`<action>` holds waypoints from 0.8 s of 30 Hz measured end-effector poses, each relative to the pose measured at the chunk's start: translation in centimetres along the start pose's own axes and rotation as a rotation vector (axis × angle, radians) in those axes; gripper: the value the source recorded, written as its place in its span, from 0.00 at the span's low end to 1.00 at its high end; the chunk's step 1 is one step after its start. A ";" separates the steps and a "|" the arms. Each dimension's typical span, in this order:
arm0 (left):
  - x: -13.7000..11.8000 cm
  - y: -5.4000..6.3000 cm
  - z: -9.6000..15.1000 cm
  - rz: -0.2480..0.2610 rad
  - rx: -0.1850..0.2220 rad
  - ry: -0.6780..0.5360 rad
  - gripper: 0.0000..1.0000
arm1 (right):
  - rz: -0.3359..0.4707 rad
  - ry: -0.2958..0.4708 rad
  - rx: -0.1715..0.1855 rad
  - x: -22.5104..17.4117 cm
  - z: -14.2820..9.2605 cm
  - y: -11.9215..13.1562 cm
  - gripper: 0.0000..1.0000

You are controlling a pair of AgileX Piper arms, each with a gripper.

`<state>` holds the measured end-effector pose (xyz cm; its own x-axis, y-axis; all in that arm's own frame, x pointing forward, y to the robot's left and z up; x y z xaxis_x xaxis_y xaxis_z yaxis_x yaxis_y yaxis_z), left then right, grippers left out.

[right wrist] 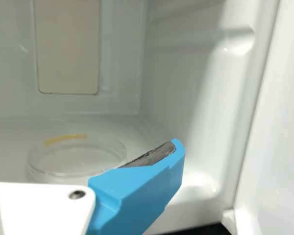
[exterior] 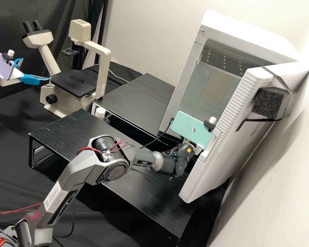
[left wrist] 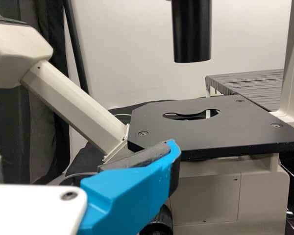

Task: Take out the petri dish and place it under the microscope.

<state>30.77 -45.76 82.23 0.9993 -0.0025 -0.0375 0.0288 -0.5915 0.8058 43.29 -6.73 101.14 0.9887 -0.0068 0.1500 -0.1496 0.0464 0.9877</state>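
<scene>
Lying flat on the floor (right wrist: 10, 129) of the white cabinet (exterior: 237, 30), the petri dish (right wrist: 78, 156) seems to need a low, forward reach; hence the right tool (right wrist: 83, 147) slants in past the open door (exterior: 223, 137), spread apart. The left tool (exterior: 35, 69), also parted, faces the microscope stage (exterior: 73, 81).
</scene>
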 end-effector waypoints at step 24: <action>0.0 0.0 0.0 0.000 0.000 0.000 1.00 | -0.055 -0.050 0.003 2.4 0.9 -2.0 1.00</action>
<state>30.77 -45.76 82.23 0.9993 -0.0025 -0.0375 0.0288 -0.5915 0.8058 45.96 -7.78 99.59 0.9934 -0.0595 0.0980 -0.0956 0.0417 0.9945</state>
